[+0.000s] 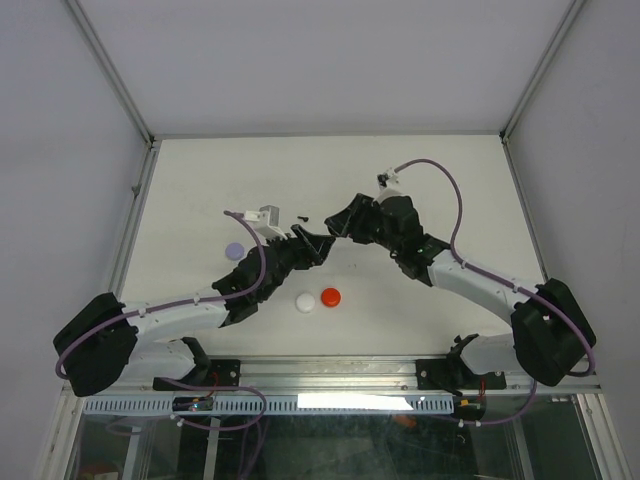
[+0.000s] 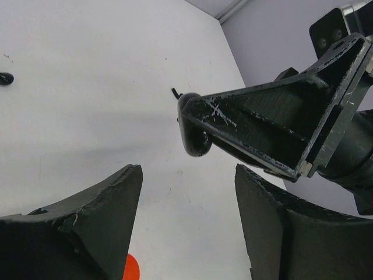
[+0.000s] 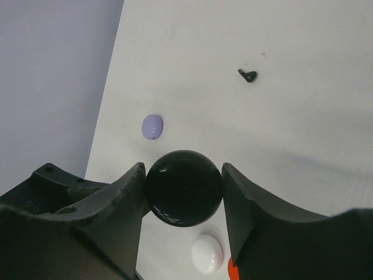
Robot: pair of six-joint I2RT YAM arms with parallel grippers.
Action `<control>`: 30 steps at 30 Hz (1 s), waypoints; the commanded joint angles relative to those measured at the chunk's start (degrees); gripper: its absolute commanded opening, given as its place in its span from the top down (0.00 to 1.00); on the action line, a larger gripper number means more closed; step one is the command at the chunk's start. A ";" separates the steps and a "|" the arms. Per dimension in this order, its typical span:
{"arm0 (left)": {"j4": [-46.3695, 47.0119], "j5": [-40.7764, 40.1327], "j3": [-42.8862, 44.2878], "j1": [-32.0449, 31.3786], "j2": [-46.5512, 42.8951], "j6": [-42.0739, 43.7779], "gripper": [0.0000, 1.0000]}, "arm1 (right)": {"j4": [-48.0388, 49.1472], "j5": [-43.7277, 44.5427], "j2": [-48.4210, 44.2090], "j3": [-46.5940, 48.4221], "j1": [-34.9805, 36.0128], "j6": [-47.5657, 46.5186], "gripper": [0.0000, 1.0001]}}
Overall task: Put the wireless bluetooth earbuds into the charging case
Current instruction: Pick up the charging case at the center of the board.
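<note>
Right gripper [image 3: 182,175]: fingers closed part-way onto the black case [image 3: 183,195], one on each side of its round body, holding it clear of the table [image 1: 420,180]. The case shows a faint seam and looks shut (whether the lid is latched cannot be told).

Left gripper [image 2: 187,175]: fingers spread wide with nothing between them. It sits just in front of the black case, tips pointed toward it.

Black earbud [image 3: 247,75]: lies loose on the table near the black case, on its left-arm side and a little farther from the bases, not touching it. The lavender case [image 3: 152,126] lies farther out on that same side. The white case [image 3: 207,253] and red case [image 1: 330,297] lie side by side, nearer the bases than the black case.

Handling judgement: the earbud is probably very light, rigid and glossy, so it is likely to skate or flick away under a pinch that is off centre. The fatter bulb end looks the better hold, and the thin stem the poorer. The black case is smooth and rounded and could roll in the grip, so the pads should stay across its widest part.
</note>
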 commanded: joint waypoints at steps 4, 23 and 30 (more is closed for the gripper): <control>15.18 -6.01 0.25 -1.32 4.63 7.15 0.39 | 5.79 0.44 -2.09 -0.73 1.91 5.28 0.48; 27.44 -7.40 -0.83 -1.98 12.44 10.85 0.76 | 8.78 0.71 -1.62 -3.18 4.41 8.26 0.44; 32.38 -6.61 -6.05 -1.89 11.36 9.88 0.98 | 9.88 -3.63 -2.19 -2.99 2.64 3.25 0.33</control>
